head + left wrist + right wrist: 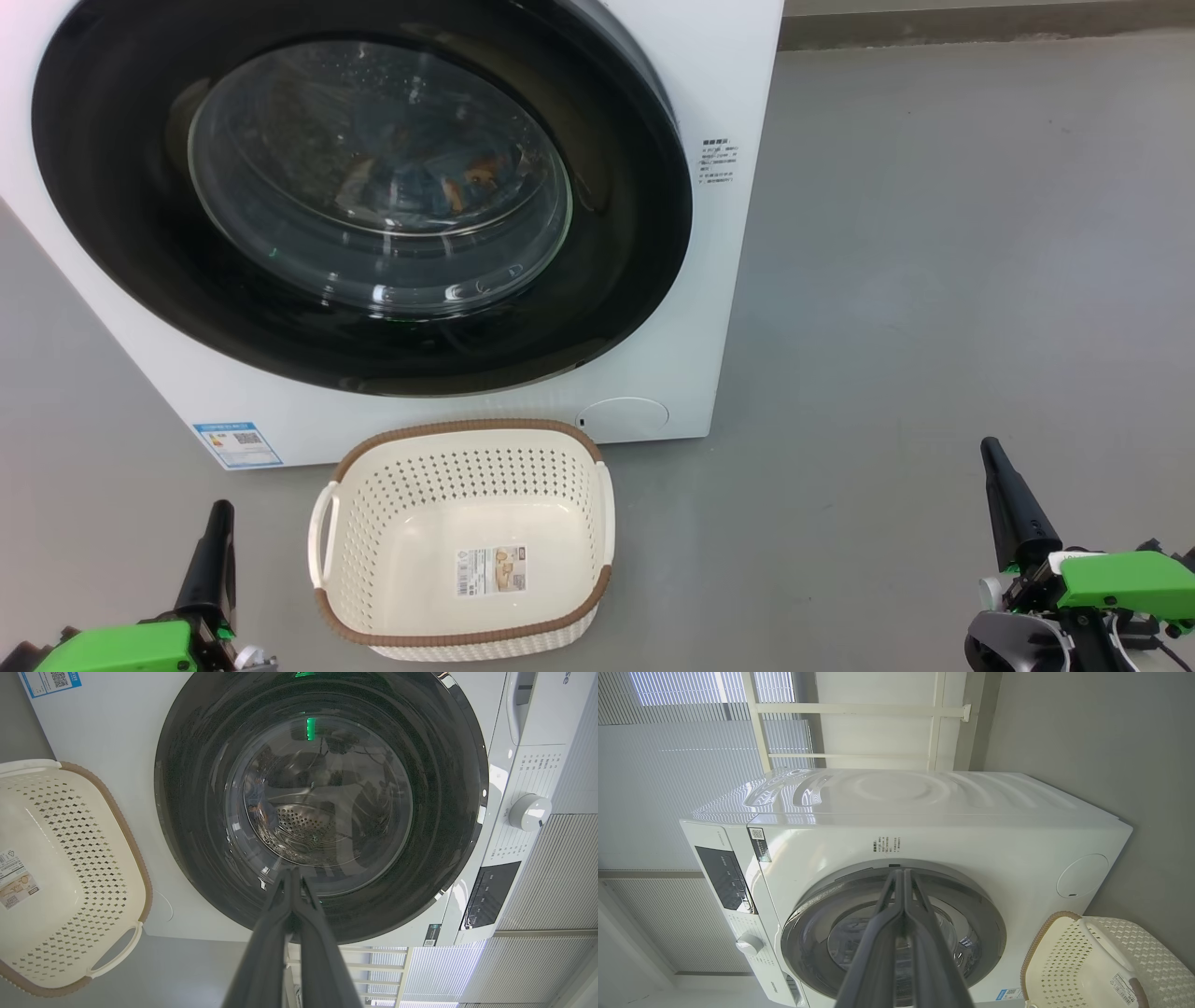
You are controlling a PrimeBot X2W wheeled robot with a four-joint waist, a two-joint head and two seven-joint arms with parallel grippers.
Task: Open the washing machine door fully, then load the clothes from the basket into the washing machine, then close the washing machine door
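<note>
Head view: on the grey floor, the washing machine stands at 11 o'clock, the washing machine door shut, the clothes behind its glass; the basket lies at 6 o'clock. The left gripper at 8 and right gripper at 4: jaws pressed together, holding nothing. Left wrist view adds a dial at 3; right wrist view, window blinds at 10.

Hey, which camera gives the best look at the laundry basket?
The head view: the whole basket shows from above, empty, a label on its floor, in front of the washing machine. The left wrist view cuts it off at the picture's edge; the right wrist view catches one end.
</note>
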